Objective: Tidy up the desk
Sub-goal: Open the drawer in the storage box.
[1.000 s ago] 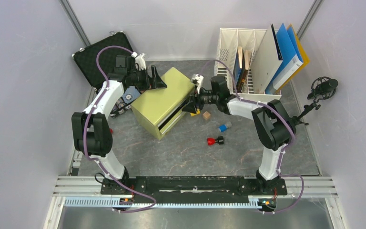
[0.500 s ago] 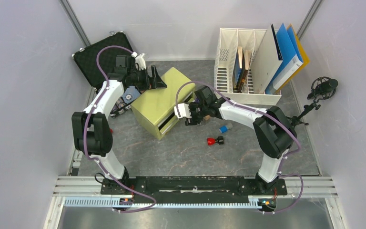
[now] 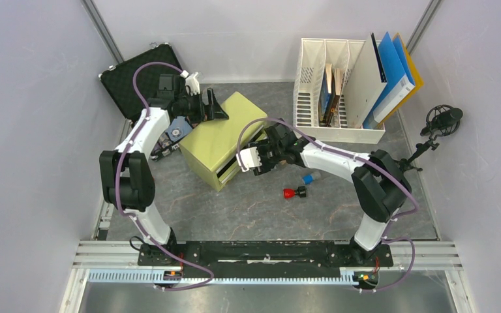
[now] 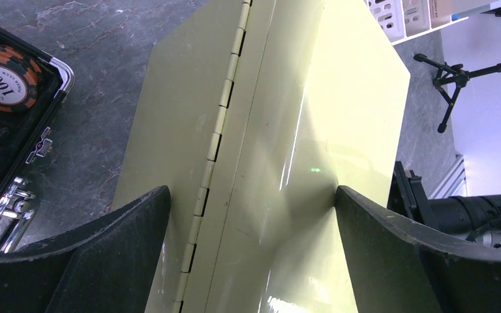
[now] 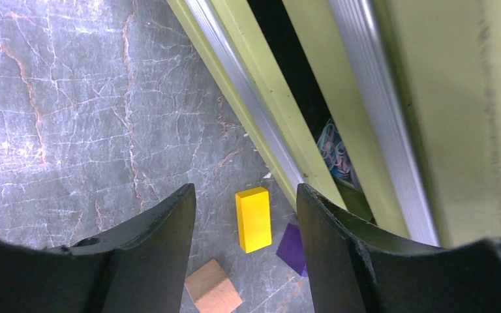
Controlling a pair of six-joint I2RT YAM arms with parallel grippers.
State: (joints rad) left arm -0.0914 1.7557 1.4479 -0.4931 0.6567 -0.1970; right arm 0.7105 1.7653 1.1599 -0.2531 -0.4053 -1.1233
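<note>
Worktop (image 3: 248,208) far from tidy: yellow block (image 5: 253,218), wooden cube (image 5: 212,295) and purple piece (image 5: 293,250) lie loose under my spread, empty right jaws, beside the open drawer (image 5: 261,111); my left jaws are spread wide over the cabinet (image 4: 287,143).

left arm (image 3: 145,130): extended forward, jaws wide apart | right arm (image 3: 329,156): stretched leftward, jaws parted, empty

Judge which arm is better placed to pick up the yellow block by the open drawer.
Right. The right end effector hangs open over the small yellow rectangular block on the dark grey marbled desk, a finger either side. The left end effector is over the yellow-green drawer cabinet.
</note>
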